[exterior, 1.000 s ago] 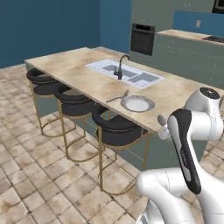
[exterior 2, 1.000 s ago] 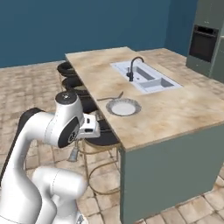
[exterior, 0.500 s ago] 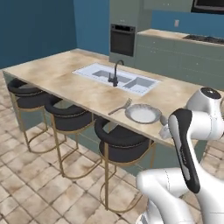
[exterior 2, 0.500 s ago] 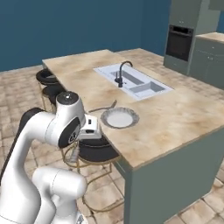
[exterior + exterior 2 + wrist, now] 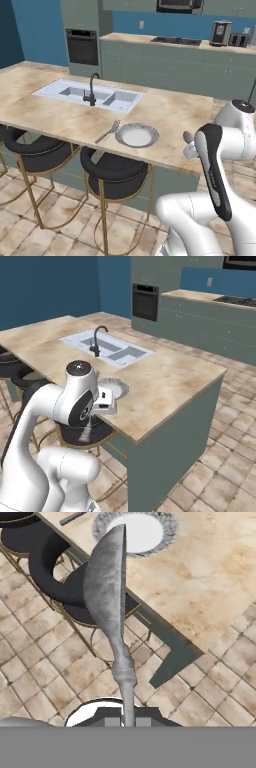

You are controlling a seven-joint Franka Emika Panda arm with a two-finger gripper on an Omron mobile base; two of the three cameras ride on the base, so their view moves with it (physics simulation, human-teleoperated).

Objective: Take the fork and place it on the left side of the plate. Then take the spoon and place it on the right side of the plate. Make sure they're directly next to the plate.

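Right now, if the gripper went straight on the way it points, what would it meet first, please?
Probably the plate: the gripper, shut on the spoon, aims the bowl at its near rim. Depth is unclear; it might reach the counter edge first.

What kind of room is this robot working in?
A home kitchen, rendered: an island counter with a sink and faucet, bar stools tucked under it, and a wall oven among green cabinets behind.
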